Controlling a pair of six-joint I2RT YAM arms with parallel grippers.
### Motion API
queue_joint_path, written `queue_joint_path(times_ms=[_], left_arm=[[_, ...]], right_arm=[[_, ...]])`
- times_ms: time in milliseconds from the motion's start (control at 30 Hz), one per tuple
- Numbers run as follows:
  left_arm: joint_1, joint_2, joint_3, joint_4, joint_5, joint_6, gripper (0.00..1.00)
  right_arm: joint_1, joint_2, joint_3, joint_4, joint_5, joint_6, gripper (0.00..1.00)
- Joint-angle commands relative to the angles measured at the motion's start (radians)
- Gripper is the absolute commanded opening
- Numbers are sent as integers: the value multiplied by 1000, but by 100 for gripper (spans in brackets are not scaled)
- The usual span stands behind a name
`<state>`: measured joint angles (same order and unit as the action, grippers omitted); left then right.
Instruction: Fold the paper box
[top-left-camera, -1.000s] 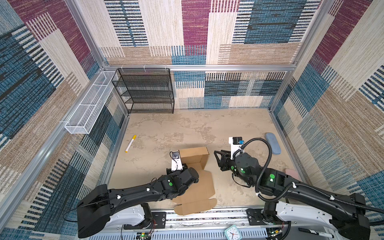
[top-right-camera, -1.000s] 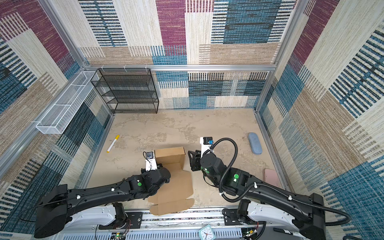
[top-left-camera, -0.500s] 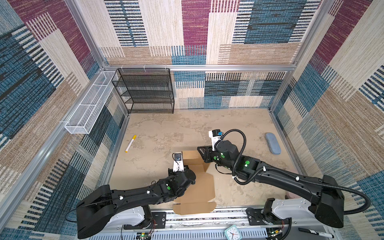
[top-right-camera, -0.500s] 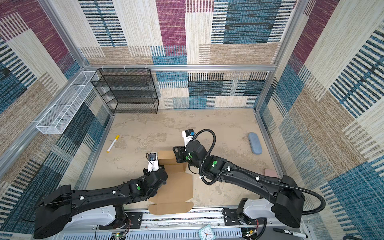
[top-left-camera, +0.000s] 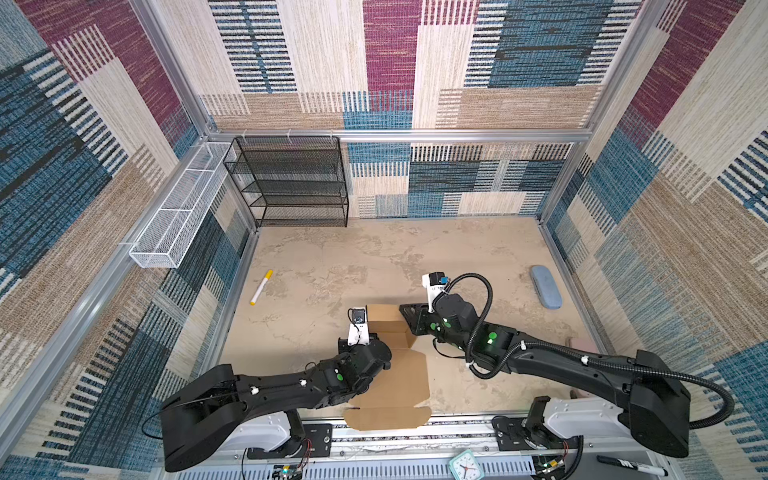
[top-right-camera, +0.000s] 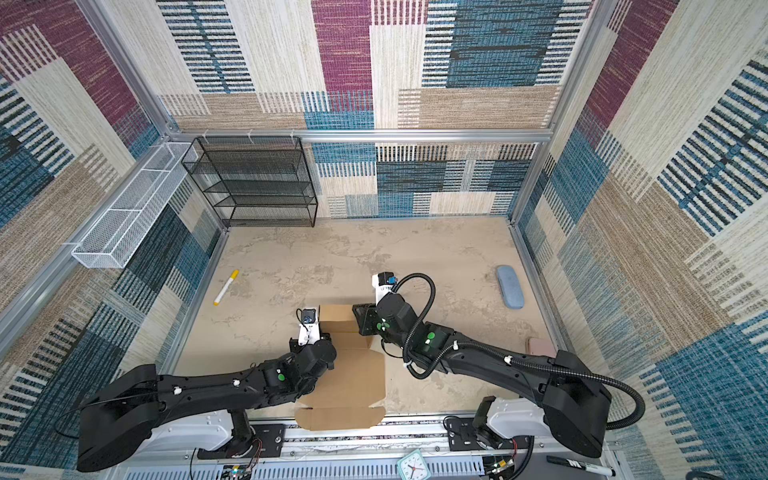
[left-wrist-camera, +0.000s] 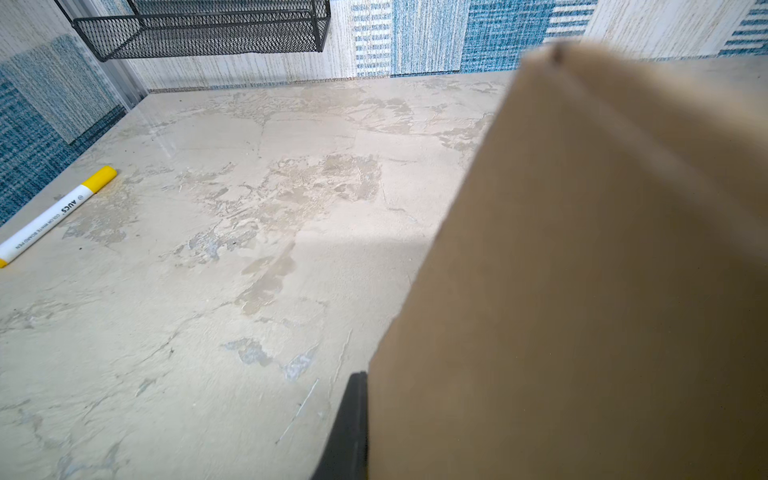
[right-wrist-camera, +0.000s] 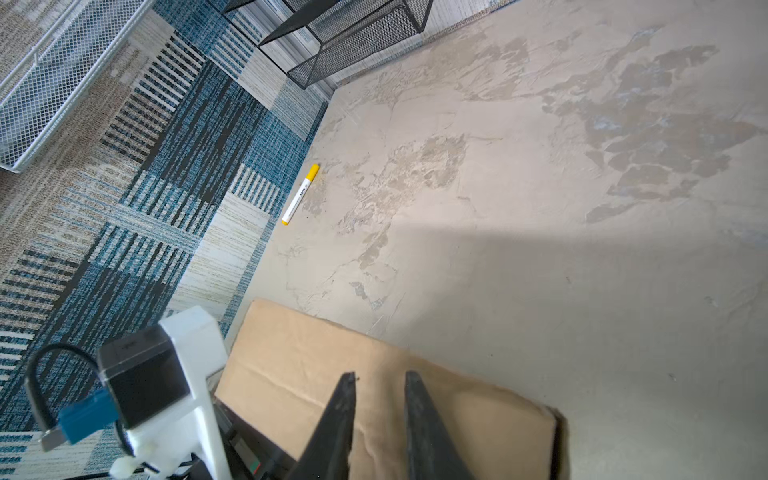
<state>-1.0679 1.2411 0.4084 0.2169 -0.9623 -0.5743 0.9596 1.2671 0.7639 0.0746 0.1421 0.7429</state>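
Tapered fingers (right-wrist-camera: 337, 424) over brown paper box (right-wrist-camera: 282, 365)

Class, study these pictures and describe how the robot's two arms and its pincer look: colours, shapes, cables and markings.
Both the left arm and the right arm are matte black with chunky segments, round green dots at the joints and a white wrist camera bracket. A black ribbed hose loops along the right arm. The right pincer has two dark tapered fingers.
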Motion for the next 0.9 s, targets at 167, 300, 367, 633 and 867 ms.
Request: queue_joint_path(times_ms=[167, 300, 367, 633, 867], left_arm=[[6, 5, -11, 88, -4, 15, 36], [8, -21, -27, 90, -2, 11, 45], [7, -48, -38, 86, 8, 19, 49], [8, -225, -55, -28, 92, 14, 56], [7, -376, -32, -156, 213, -36, 57]], right_arm=[[-1, 18, -8, 33, 7, 16, 24], [0, 20, -2, 27, 3, 16, 24], [1, 17, 0, 26, 2, 16, 24], [-1, 36, 22, 9, -5, 12, 24], [0, 27, 69, -46, 35, -24, 25]])
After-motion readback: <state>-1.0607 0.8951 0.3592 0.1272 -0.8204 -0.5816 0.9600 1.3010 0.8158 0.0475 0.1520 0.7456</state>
